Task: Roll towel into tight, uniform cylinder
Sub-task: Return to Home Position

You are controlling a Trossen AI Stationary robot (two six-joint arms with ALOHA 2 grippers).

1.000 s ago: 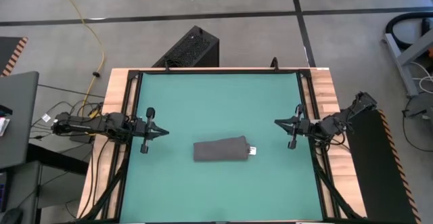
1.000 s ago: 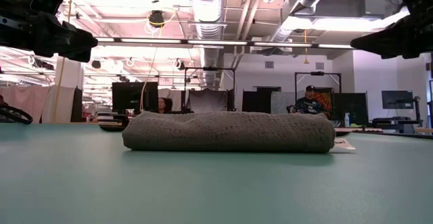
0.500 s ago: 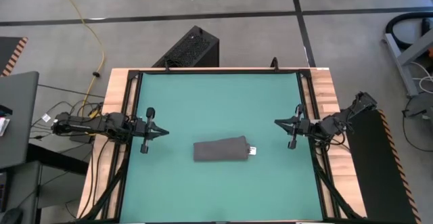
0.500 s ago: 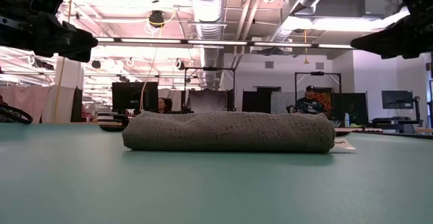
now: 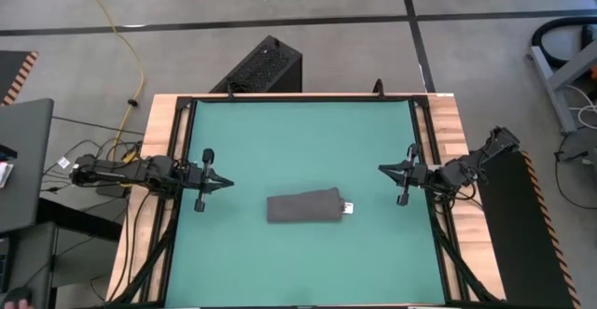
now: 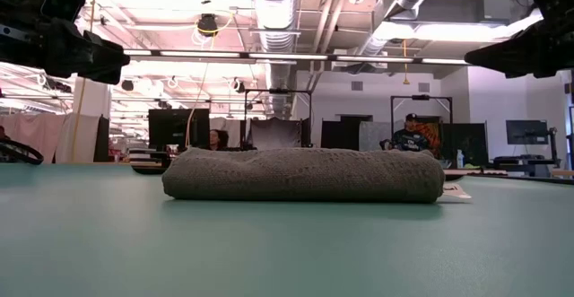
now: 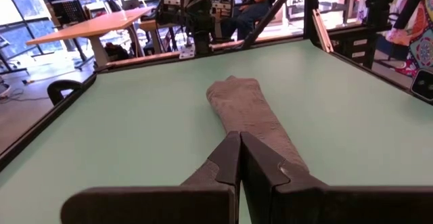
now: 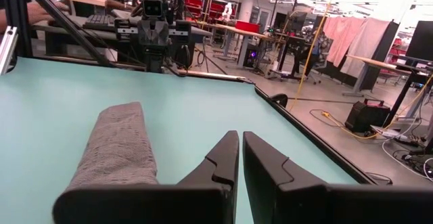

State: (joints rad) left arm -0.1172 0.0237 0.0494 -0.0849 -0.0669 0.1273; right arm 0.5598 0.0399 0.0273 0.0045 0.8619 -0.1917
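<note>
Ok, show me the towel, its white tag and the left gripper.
towel (image 5: 304,206), high view, middle of the rolled cloth.
white tag (image 5: 347,208), high view, the tag sticking out at one end of the roll.
left gripper (image 5: 227,184), high view, tip of its shut fingers.

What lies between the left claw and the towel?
Only bare green mat, as the high view shows: the left claw and the towel are apart. The right claw waits opposite.

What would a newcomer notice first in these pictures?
The rolled dark grey towel lies alone near the middle of the green mat, a small white tag at its right end. The left claw, shut, and the right claw, slightly open, hang at the mat's opposite side edges, apart from the towel.
</note>
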